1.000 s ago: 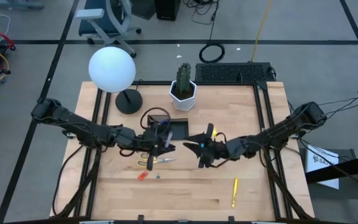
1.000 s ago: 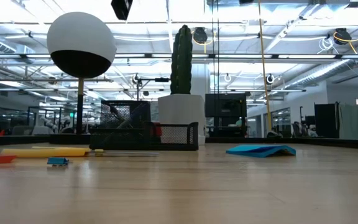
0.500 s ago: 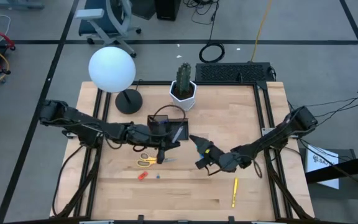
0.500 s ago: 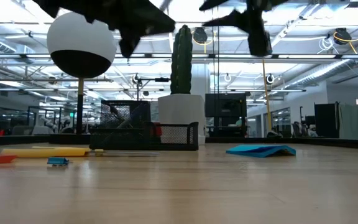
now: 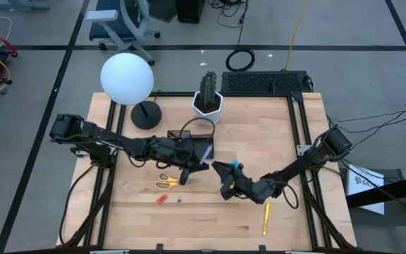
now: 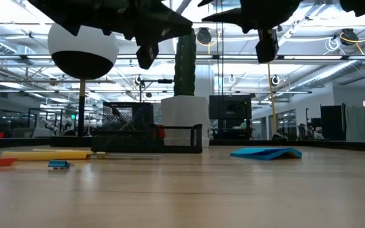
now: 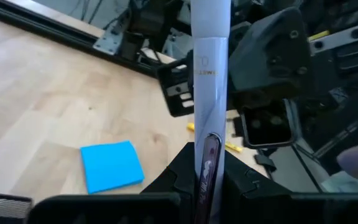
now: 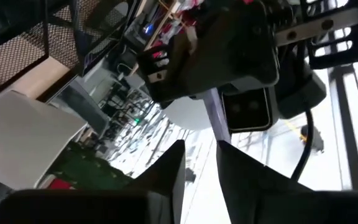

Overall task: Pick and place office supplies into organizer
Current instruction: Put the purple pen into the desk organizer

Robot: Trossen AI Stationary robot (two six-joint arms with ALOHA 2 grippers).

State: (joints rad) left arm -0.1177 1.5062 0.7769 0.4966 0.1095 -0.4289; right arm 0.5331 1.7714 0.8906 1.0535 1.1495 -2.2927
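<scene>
Moved: left gripper [image 5: 189,166], now clamped on a pale purple pen [image 7: 207,93] beside the black mesh organizer [image 5: 197,148]; right gripper [image 5: 225,185] also at the pen, fingers part open, whether around it unclear. Whether handover is complete also unclear. Blue sticky-note pad [image 7: 112,165] remains on worktop [image 5: 210,226].

Left pincer [image 5: 189,171] and pen [image 5: 201,167] crowd the organizer [image 5: 201,148].

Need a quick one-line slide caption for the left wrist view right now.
Left end effector shut on a purple pen, above the wooden table, blue sticky-note pad below.
</scene>
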